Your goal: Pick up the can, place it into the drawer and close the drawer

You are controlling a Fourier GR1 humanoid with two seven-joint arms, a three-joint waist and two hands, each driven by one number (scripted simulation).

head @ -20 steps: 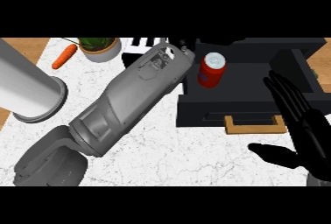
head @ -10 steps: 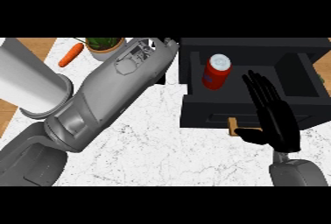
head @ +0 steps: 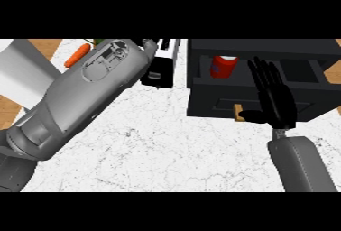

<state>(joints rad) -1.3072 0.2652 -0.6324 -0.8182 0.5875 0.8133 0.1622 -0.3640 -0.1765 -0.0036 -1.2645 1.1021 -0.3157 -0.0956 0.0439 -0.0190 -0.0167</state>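
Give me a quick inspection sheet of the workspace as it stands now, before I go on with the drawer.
Surface: white marbled counter; wood shows at its left edge.
Job's things: red can stands upright inside the open black drawer.
Clutter: carrot at the far left; a white cylinder at the left edge; a black and white object by the drawer, which I cannot identify.
Hands: right hand is open, fingers straight, over the drawer's front; left hand is mostly hidden behind its forearm, so its fingers cannot be judged.
Cables: nothing seen.
Surroundings: only wood seen beyond the counter.
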